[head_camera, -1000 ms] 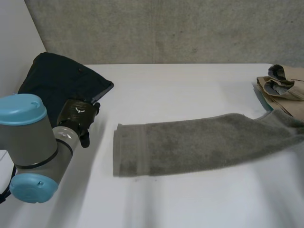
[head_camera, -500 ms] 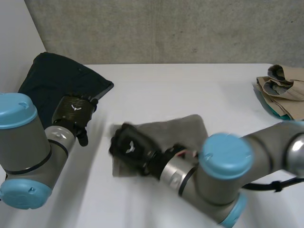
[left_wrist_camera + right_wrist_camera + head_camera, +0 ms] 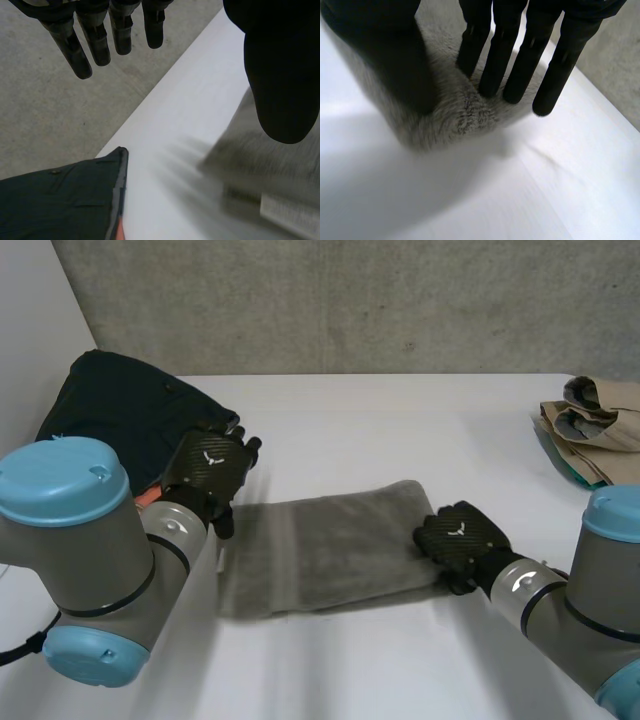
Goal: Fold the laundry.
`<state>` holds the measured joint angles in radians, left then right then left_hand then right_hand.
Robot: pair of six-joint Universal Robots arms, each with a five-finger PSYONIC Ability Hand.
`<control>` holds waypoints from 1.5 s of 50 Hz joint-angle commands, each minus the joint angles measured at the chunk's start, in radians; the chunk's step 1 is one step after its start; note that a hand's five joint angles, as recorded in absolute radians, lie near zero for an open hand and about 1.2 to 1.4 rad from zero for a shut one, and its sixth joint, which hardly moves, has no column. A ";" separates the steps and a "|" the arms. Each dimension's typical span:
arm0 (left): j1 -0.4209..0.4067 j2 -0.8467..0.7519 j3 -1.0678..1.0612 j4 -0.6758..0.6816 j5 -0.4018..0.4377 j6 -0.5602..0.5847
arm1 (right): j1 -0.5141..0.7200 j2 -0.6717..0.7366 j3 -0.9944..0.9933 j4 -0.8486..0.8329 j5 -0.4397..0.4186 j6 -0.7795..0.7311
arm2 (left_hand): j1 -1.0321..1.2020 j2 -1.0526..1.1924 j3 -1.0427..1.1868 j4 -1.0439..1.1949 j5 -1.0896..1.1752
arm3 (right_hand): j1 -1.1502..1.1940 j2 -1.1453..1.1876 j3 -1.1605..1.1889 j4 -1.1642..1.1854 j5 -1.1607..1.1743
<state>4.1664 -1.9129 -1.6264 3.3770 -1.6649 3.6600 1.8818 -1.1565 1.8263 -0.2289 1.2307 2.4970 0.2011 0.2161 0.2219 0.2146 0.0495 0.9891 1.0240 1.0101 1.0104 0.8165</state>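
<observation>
Touching towel; right hand (fingers half curled)

One grey towel, one dark garment, perhaps two beige pieces.

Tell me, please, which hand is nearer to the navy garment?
Left. The left hand is just beside the navy garment; the right hand is at the grey towel's opposite end.

A lab-like test bench: a plain white table against a bare grey concrete wall.
</observation>
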 commanded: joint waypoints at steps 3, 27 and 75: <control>0.000 0.008 -0.023 -0.001 -0.002 0.000 | 0.031 -0.005 -0.076 -0.085 0.222 -0.175 | -0.014 -0.029 -0.035 -0.028 -0.037 | 0.407 0.372 0.386 0.386 0.405; 0.031 0.071 -0.029 -0.008 -0.029 -0.164 | 0.372 0.005 -0.085 -0.267 -0.065 0.066 | 0.004 -0.011 -0.017 -0.010 -0.019 | -0.815 -0.850 -0.836 -0.836 -0.816; -0.125 -0.055 0.216 -0.189 0.023 -0.179 | 0.303 -0.018 -0.170 0.020 0.118 0.191 | 0.018 0.003 -0.003 0.005 -0.005 | -0.815 -0.850 -0.836 -0.836 -0.816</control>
<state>3.9908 -2.0218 -1.4886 3.1952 -1.8398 3.4217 2.1411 -1.0570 1.5010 -0.0796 1.3665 2.6791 0.2011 0.2161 0.2219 0.2146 0.0491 0.2156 0.2148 0.2138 0.2113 0.0467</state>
